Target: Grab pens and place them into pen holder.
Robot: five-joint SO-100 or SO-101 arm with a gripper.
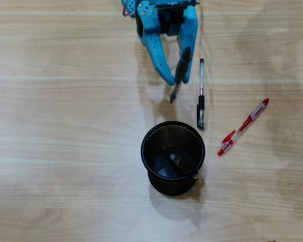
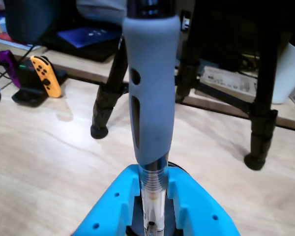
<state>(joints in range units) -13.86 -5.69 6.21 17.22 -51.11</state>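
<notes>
My blue gripper (image 1: 175,80) is at the top centre of the overhead view, shut on a black-and-clear pen (image 1: 179,75) whose tip points down toward the pen holder. In the wrist view the same pen (image 2: 151,98) stands up between the blue fingers (image 2: 191,206), its grey grip filling the middle. The pen holder (image 1: 151,138), a black mesh cup, stands below the gripper with one black pen (image 1: 183,165) lying inside. A second black-and-clear pen (image 1: 201,96) lies on the table right of the gripper. The red-and-clear pen (image 1: 243,126) lies farther right, slanted.
The wooden table (image 1: 65,126) spreads left and right of the cup. In the wrist view, black tripod legs (image 2: 108,103) stand on the table ahead, with a game controller dock (image 2: 39,81) at the far left edge.
</notes>
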